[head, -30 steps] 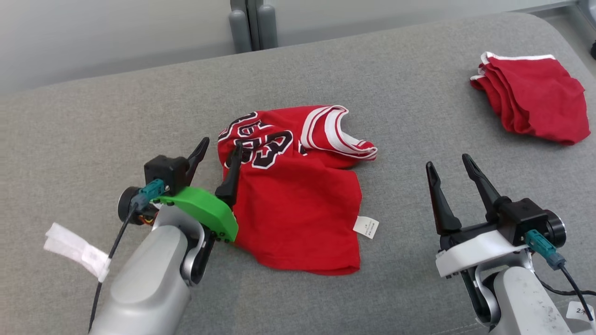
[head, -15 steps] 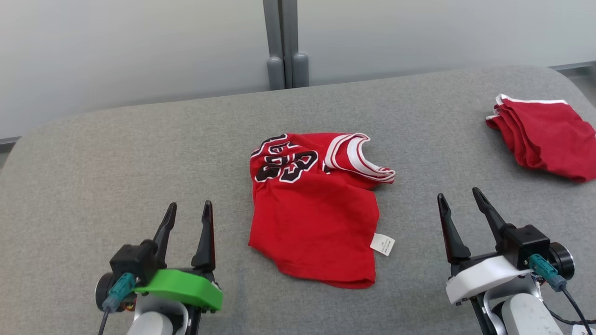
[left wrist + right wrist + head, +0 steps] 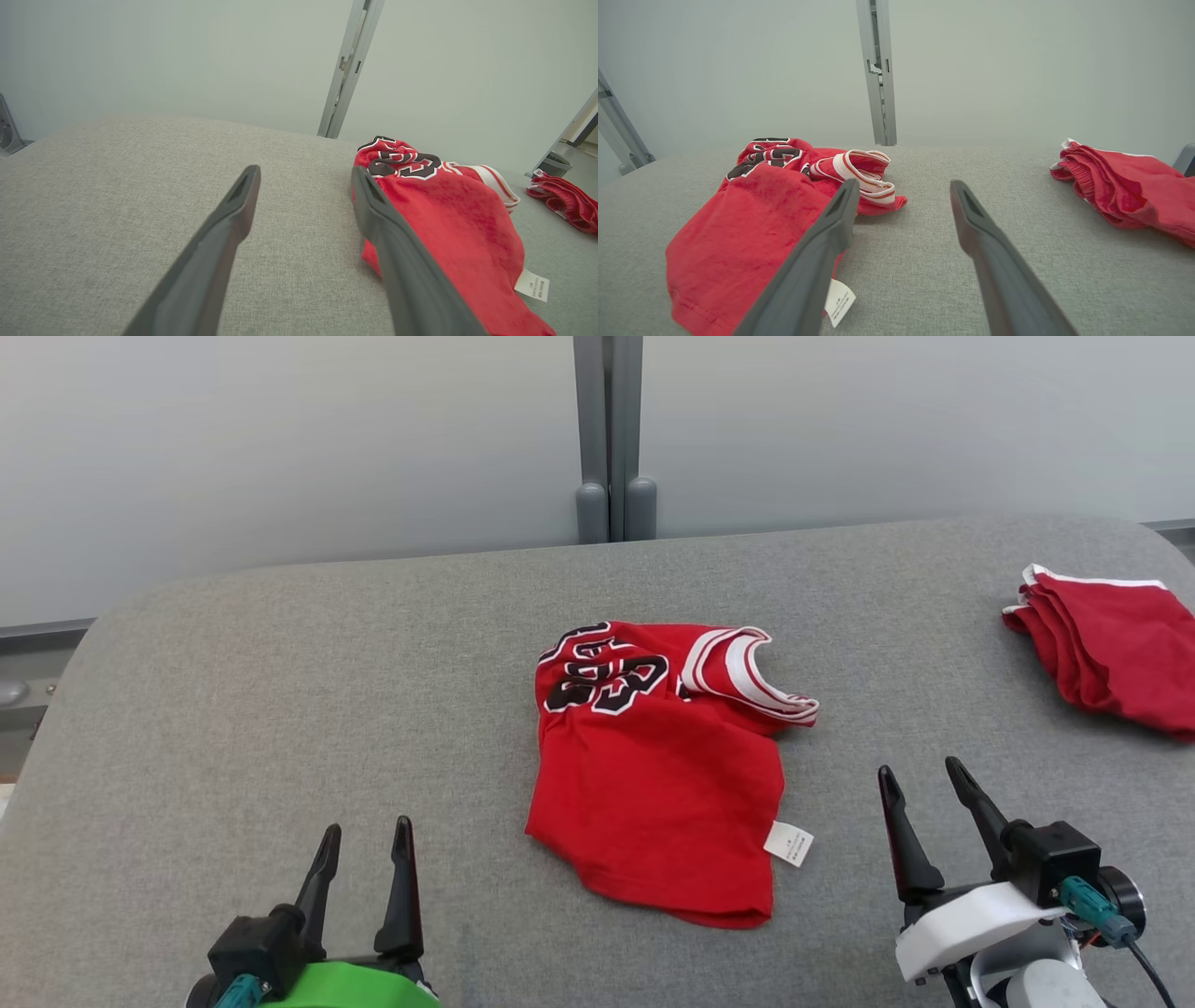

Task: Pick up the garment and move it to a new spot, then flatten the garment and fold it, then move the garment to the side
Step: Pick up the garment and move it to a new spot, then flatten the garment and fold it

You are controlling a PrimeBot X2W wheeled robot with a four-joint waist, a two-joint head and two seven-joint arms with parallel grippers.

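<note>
- garment (image 3: 653, 775): red jersey, lying crumpled near the middle of the grey table (image 3: 280, 709), touched by neither gripper.
- garment edges, head view: black-and-white print at its 11 o'clock corner; white-striped collar (image 3: 747, 672) bunched at 1 o'clock with its tip poking toward 3 o'clock; hem running from 7 to 5 o'clock, uneven; white label (image 3: 789, 843) sticking out past the 4 o'clock edge. 9 o'clock side fairly straight, folded under.
- left gripper (image 3: 367, 825): at 7 o'clock of the garment, well apart from it, fingers spread with nothing between them, tips pointing to 12 o'clock.
- right gripper (image 3: 918, 766): at 4 o'clock of the garment, near the label but not touching, fingers spread and holding nothing, tips leaning toward 11 o'clock.
- second red cloth (image 3: 1111, 649): folded pile with white trim, at 2 o'clock of the garment, near the table's rounded far corner, cut by the picture's edge.
- table edges: far edge along 12 o'clock under the pale wall (image 3: 280, 448); rounded corners at 10 and 2 o'clock; a grey post (image 3: 611, 429) stands behind at 12 o'clock.
- open room: broad stretch of table from 8 to 11 o'clock of the garment; narrower strip at 3 o'clock between garment and folded pile; band at 12 o'clock up to the far edge.
</note>
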